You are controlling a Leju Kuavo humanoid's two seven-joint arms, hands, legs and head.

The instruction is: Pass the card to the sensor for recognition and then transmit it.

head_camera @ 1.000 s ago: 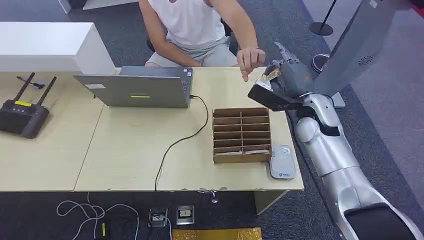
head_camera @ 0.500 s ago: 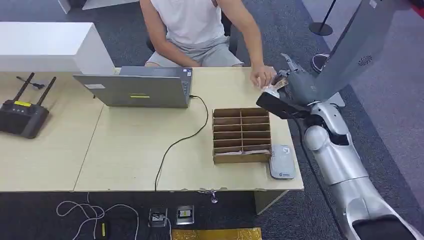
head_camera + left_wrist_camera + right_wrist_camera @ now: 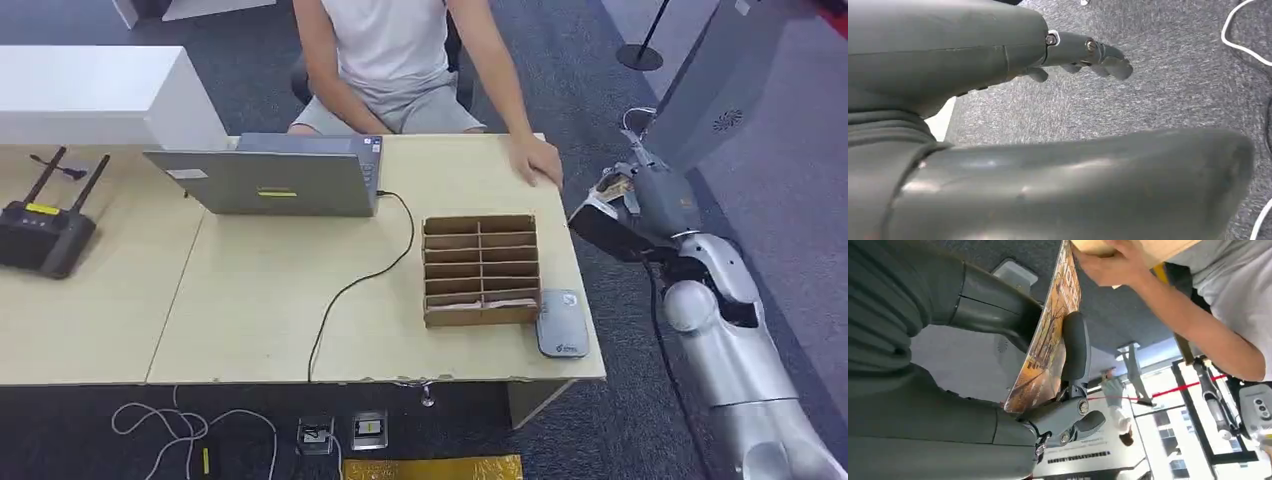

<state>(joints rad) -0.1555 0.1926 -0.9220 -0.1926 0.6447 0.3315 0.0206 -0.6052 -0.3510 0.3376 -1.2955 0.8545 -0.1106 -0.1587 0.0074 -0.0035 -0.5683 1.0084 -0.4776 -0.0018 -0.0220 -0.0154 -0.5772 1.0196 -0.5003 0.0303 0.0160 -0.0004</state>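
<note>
One router (image 3: 40, 232) sits at nine o'clock, one laptop (image 3: 265, 178) at eleven, one divided box (image 3: 480, 270) centre, one sensor (image 3: 561, 323) touching it at four. One person's hand (image 3: 537, 162) rests on the table (image 3: 250, 300). The right hand (image 3: 640, 200) at three pinches one card (image 3: 1050, 335). The left hand (image 3: 1083, 52) hangs with fingers loosely extended, holding nothing.

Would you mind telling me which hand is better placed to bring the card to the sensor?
The right hand: it already grips the card and hovers just beyond the table edge from the sensor. The left hand hangs over carpet.
</note>
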